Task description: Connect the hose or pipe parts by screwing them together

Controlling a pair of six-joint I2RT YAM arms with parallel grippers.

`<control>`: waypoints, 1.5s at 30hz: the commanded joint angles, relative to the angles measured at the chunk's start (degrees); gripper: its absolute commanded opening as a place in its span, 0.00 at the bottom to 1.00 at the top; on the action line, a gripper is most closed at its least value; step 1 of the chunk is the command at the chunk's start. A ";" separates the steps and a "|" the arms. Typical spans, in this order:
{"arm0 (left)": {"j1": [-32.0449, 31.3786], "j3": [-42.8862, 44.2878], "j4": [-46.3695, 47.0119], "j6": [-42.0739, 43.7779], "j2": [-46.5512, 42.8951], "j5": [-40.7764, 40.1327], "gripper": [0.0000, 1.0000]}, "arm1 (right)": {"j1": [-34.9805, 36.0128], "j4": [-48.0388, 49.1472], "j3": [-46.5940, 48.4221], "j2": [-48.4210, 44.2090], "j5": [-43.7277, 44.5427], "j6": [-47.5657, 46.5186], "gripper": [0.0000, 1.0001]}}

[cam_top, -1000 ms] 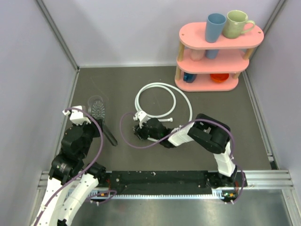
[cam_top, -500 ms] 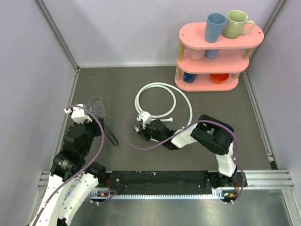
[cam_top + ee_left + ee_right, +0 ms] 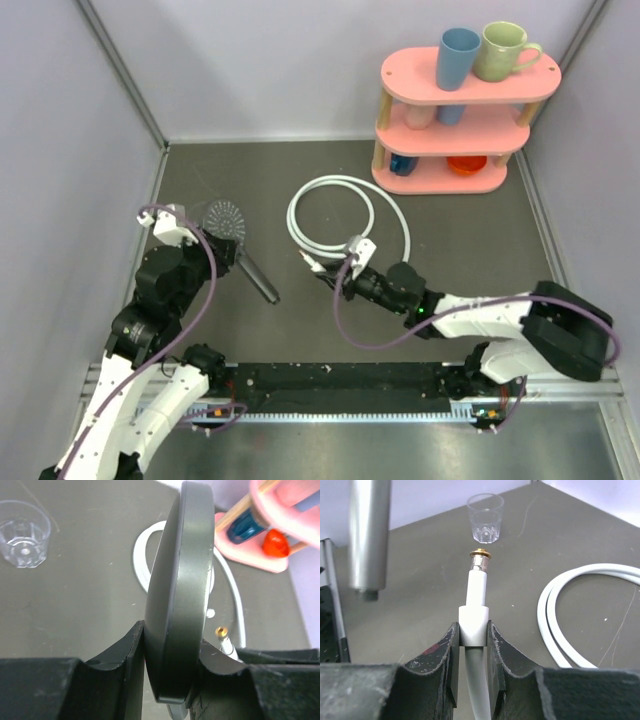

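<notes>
At the centre of the top view, the right gripper (image 3: 328, 268) has its jaws closed on the white end sleeve of the hose (image 3: 330, 183), and its arm now reaches out long and low. A second ago it was folded over that same end further left. The rest of the hose lies coiled on the table in mid-frame. At left, the left gripper (image 3: 171, 637) is clamped on the rim of the shower head (image 3: 225, 218), which has risen and swung since then, so its handle (image 3: 258, 278) slants toward lower centre. From the right wrist, the brass fitting (image 3: 480, 555) points up-frame toward the cup (image 3: 485, 517). The handle's end hangs at upper left, apart from the fitting and not in line with it. Both parts now seem to be in hand, so what is left is lining the fitting up with the handle's end and then turning.
</notes>
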 commanded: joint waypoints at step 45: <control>0.25 2.47 30.97 -18.20 5.77 10.31 0.00 | 1.10 -13.11 -5.81 -29.78 -6.97 -4.33 0.00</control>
